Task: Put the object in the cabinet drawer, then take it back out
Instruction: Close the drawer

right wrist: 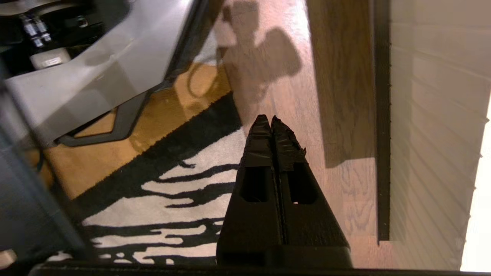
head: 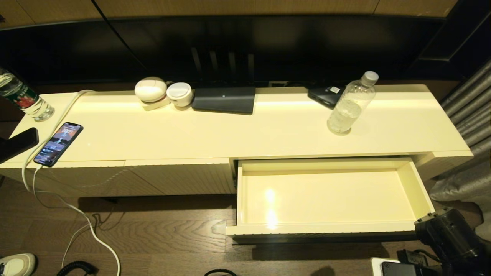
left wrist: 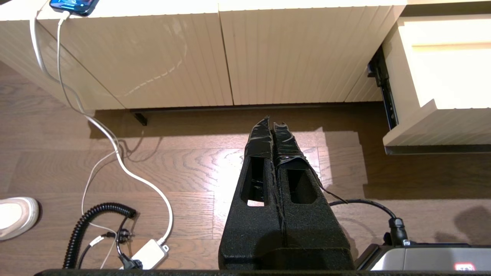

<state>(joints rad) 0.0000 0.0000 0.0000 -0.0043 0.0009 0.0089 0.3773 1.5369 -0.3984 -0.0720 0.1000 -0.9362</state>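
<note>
- Left wrist view shows you the left gripper (left wrist: 271, 122) pressed closed with nothing between its fingers, hanging low over the wooden floor (left wrist: 184, 168) in front of the ribbed cabinet doors (left wrist: 153, 57).
- Your right gripper (right wrist: 267, 120) is likewise closed and empty, low over the floor beside the drawer's ribbed front (right wrist: 433, 126) and its dark handle strip (right wrist: 382, 115). From the head camera you see only the dark bulk of that arm (head: 450, 235), just off the drawer's front right corner.
- Moving outward, the drawer (head: 326, 228) stands pulled fully out, and its glossy interior holds nothing.
- The water bottle (head: 351, 103) stands upright on the cabinet top (head: 191, 130), toward the right end, behind the open drawer and just beside a dark gadget (head: 325, 94).
- On the far left of the top you can spot another bottle with a green-red label (head: 21, 97), a phone on a charging cable (head: 58, 143), and two white round gadgets (head: 165, 92) with a flat dark box (head: 224, 99) at the back.
- With the bottle on the top, the drawer bare and both grippers away from it, you cannot tell whether the put-in and take-out are finished or not yet begun.
</note>
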